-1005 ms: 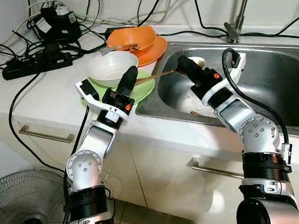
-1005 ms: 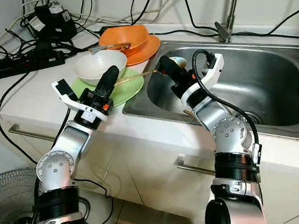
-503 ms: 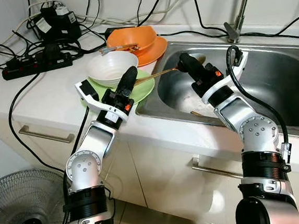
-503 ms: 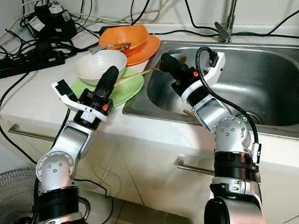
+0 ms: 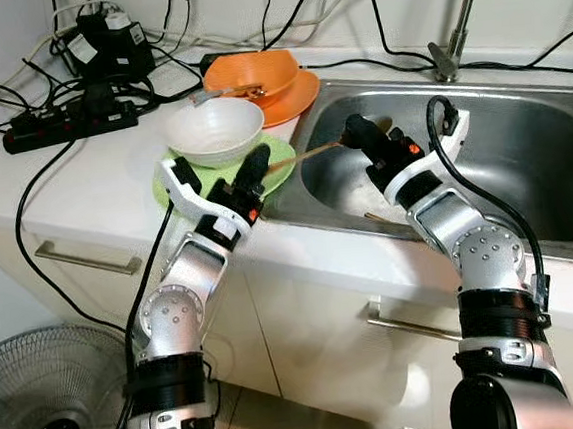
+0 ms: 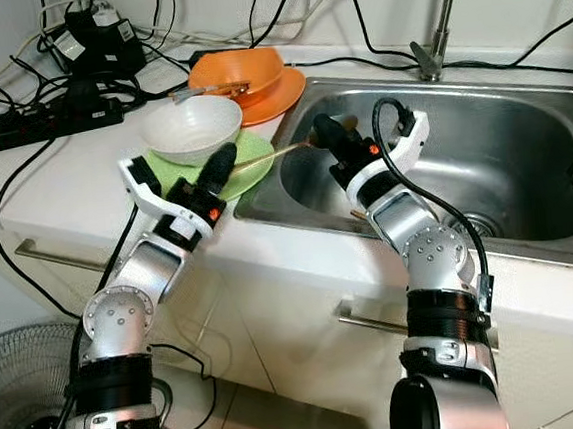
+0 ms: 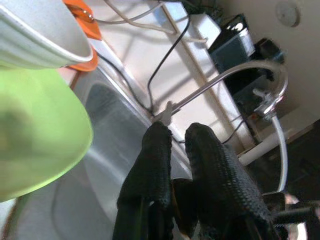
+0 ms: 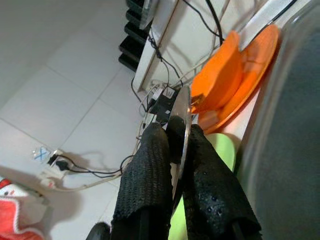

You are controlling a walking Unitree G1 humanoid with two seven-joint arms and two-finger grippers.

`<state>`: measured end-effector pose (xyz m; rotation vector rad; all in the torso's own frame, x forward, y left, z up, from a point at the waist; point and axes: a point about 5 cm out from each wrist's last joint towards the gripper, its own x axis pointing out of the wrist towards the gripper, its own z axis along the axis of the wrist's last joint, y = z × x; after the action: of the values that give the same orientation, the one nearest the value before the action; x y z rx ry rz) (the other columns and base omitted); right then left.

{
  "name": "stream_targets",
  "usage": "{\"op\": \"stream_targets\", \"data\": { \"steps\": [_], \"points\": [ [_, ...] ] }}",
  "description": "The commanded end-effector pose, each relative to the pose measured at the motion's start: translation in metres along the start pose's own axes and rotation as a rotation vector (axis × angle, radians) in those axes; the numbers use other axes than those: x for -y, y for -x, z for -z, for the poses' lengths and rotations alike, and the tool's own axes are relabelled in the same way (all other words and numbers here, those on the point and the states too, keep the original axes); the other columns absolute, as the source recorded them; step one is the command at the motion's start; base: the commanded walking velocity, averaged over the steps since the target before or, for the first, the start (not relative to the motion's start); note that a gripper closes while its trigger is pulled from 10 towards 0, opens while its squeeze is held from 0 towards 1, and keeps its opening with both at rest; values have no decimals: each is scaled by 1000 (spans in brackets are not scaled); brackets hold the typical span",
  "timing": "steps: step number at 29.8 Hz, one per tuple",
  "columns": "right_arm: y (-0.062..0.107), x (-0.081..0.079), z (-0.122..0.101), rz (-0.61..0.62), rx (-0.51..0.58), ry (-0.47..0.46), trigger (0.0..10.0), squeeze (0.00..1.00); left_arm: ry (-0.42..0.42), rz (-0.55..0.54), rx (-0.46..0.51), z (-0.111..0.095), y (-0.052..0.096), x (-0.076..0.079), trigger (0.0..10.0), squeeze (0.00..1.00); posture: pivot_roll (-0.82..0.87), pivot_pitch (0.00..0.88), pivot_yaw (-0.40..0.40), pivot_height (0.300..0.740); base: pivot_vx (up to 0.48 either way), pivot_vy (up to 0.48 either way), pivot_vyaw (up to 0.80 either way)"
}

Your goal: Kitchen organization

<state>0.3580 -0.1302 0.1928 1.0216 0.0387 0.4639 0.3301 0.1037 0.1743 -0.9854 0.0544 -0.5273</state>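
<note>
At the far left, a power strip (image 5: pixel 68 123) and loose cables lie on the counter, with a fan (image 5: pixel 43 416) on the floor below; none of these bears on the work. The main change in the last second is at the left gripper (image 5: pixel 257 162). It has turned slightly beside the white bowl (image 5: pixel 214 130) and sunk a little. It now is low over the green plate (image 5: pixel 281 170), fingers closed on the utensil's handle end. The bowl stands on that plate, fully uncovered. Behind it, an orange bowl (image 5: pixel 254 75) sits on an orange plate (image 5: pixel 301 98). The task's thing, a thin long-handled utensil (image 5: pixel 306 153), spans from the sink's left rim toward the green plate. It has dipped slightly along with the right gripper (image 5: pixel 354 130), whose fingers are clamped on its far end above the sink (image 5: pixel 542 152). My judgement is that the utensil is being held between the two grippers, with little movement so far. The left arm is above the plate and holds the utensil's handle end, which isn't free. Another thin utensil (image 5: pixel 382 219) lies in the basin under the right forearm. The faucet (image 5: pixel 460 19) stands well apart.
</note>
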Motion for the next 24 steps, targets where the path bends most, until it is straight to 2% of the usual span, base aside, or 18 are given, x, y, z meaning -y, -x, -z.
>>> {"op": "stream_targets", "data": {
  "steps": [1, 14, 17, 19, 20, 23, 24],
  "points": [
    [-1, 1, -16, 49, 73, 51, 0, 0, -55, -15, -26, 0, 0, 0, 10000, 1000, -94, 0, 76, 740, 0, 0, 0],
    [-2, 24, -38, 249, 214, 87, 0, 0, -156, -48, -44, -2, 0, -3, 10000, 1000, -79, 0, 79, 740, 0, 0, 0],
    [0, 32, -45, 338, 250, 173, 0, 0, -251, -57, -113, 4, 1, -5, 10000, 1000, -79, 0, 80, 740, 0, 0, 0],
    [0, 38, -49, 408, 247, 300, 0, 0, -346, -58, -182, 11, 2, -6, 10000, 1000, -79, 0, 80, 740, 0, 0, 0],
    [0, 42, -48, 447, 220, 409, 0, 0, -429, -67, -213, 14, 2, -7, 10000, 1000, -80, 0, 81, 740, 0, 0, 0],
    [-2, 50, -42, 501, 170, 532, 0, 0, -513, -54, -285, 21, 2, -5, 10000, 1000, -77, 0, 80, 740, 0, 0, 0],
    [-2, 50, -42, 501, 170, 532, 0, 0, -513, -54, -285, 21, 2, -5, 10000, 1000, -77, 0, 80, 740, 0, 0, 0]
  ]
}}
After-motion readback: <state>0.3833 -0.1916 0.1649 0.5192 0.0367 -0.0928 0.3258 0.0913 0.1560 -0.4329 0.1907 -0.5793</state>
